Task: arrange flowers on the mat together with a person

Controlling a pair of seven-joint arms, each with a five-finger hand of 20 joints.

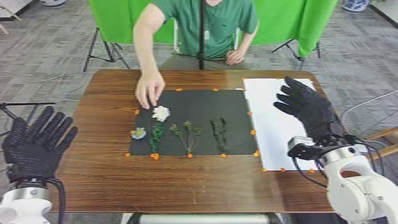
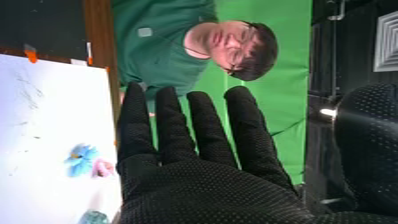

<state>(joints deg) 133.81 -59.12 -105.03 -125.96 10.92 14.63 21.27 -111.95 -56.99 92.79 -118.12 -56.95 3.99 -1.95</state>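
In the head view, my left hand (image 1: 35, 145) is at the table's left edge, fingers straight. My right hand (image 1: 308, 107) hangs over the white sheet (image 1: 271, 120), its fingers extended, holding nothing. The right wrist view shows my right hand (image 2: 209, 185) with straight fingers. On the dark mat (image 1: 204, 102) lie a white flower (image 1: 161, 113), a pale blue flower (image 1: 138, 133) and several green stems (image 1: 189, 136). A person's hand (image 1: 150, 90) reaches down to the white flower. Blue (image 2: 82, 159) and pink (image 2: 103, 168) flowers lie on the white sheet in the right wrist view.
Orange markers (image 1: 253, 132) line the edges of the mat and sheet on the brown table (image 1: 204, 185). The person stands or sits across the table, their other hand (image 1: 234, 56) near its far edge. A thin dark pole (image 1: 202, 35) rises beyond the far edge.
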